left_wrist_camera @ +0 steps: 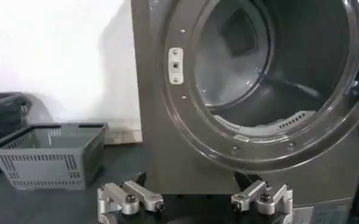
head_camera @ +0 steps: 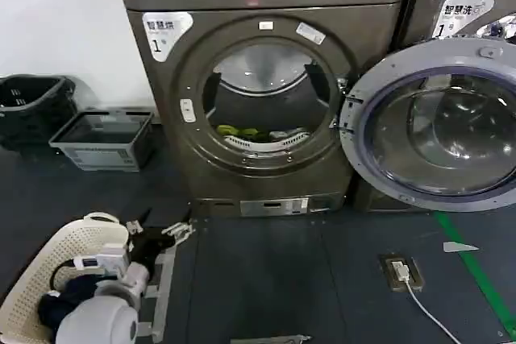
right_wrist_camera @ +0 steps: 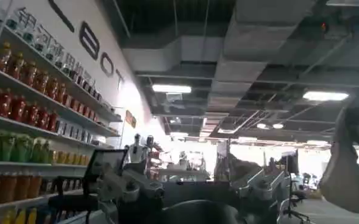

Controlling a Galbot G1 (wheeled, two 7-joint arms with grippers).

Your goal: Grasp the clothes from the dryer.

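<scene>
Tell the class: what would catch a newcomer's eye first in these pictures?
The big bronze-grey dryer stands in the middle, its round glass door swung wide open to its right. Bright yellow-green clothes lie low in the dark drum. At lower left, the left gripper hovers open well above the floor beside a white basket, short of the dryer.

My head feed is evenly lit from overhead, the dryer (head_camera: 266,94) drum dim inside, with soft glare on the open glass door (head_camera: 439,122). The right wrist feed looks up at bright ceiling strip lights (right_wrist_camera: 171,89); the far background washes out, near parts dark and blurred.
</scene>
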